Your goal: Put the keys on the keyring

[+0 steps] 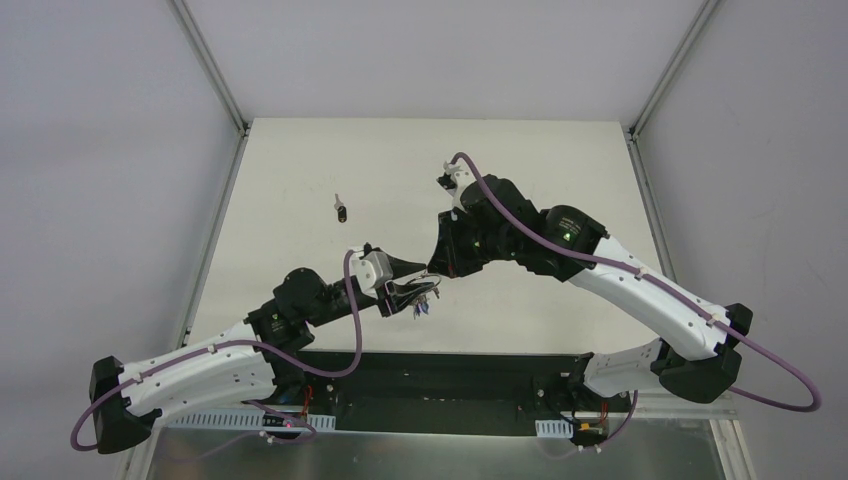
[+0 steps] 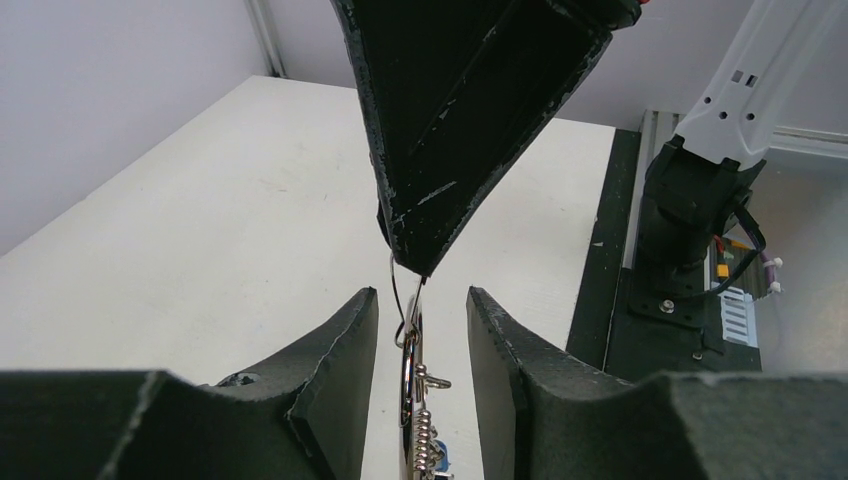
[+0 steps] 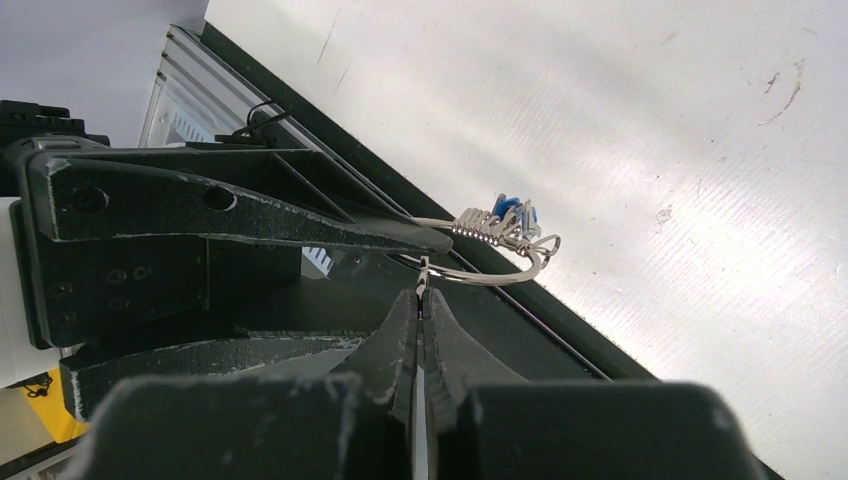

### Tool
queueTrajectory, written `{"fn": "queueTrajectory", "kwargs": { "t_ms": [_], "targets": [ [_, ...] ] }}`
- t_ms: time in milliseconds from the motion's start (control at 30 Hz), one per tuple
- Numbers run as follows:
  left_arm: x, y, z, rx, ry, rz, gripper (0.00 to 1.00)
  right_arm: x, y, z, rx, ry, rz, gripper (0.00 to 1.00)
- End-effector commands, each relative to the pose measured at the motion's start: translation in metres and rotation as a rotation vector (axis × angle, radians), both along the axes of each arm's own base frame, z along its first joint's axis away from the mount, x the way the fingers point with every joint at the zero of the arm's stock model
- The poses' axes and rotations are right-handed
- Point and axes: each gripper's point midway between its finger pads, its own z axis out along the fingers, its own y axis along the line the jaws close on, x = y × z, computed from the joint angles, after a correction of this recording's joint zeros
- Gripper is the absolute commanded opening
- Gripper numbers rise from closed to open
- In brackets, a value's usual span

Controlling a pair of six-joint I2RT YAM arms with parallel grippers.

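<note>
**A:** From above, where's the ring?
**B:** Near-middle of the table, where the left gripper [image 1: 418,283] and right gripper [image 1: 432,270] meet tip to tip. The keys [image 1: 424,305] dangle just below.
**A:** Left wrist view?
**B:** Left jaws are partly apart and hold nothing. The keyring [image 2: 408,365] hangs edge-on between them and seems to touch neither.
**A:** Right wrist view?
**B:** The right fingers are pinched tight on the ring's wire, and the keys bunch at its far side. The right arm alone has it.

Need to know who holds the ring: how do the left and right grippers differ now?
The left gripper has its jaws apart; the right gripper has them shut. The right gripper pinches the keyring; the left gripper only straddles it, gripping nothing. Both meet at the ring.
</note>
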Motion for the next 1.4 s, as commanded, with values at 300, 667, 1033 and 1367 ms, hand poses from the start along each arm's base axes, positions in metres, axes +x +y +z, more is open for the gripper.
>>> {"fn": "queueTrajectory", "kwargs": {
  "t_ms": [300, 667, 1033, 1367],
  "targets": [
    [0.000, 0.003, 0.011, -0.034, -0.014, 0.007, 0.26, -0.001, 0.002, 0.022, 0.066, -0.039, 0.005, 0.00],
    [0.004, 0.003, 0.007, -0.018, -0.013, 0.026, 0.27, -0.002, 0.003, 0.024, 0.075, -0.038, 0.013, 0.00],
    [0.006, 0.002, 0.003, -0.005, -0.009, 0.032, 0.23, -0.004, 0.005, 0.024, 0.081, -0.033, 0.021, 0.00],
    [0.014, 0.007, 0.013, -0.039, -0.027, 0.085, 0.00, -0.007, 0.005, 0.022, 0.084, -0.024, 0.031, 0.00]
  ]
}}
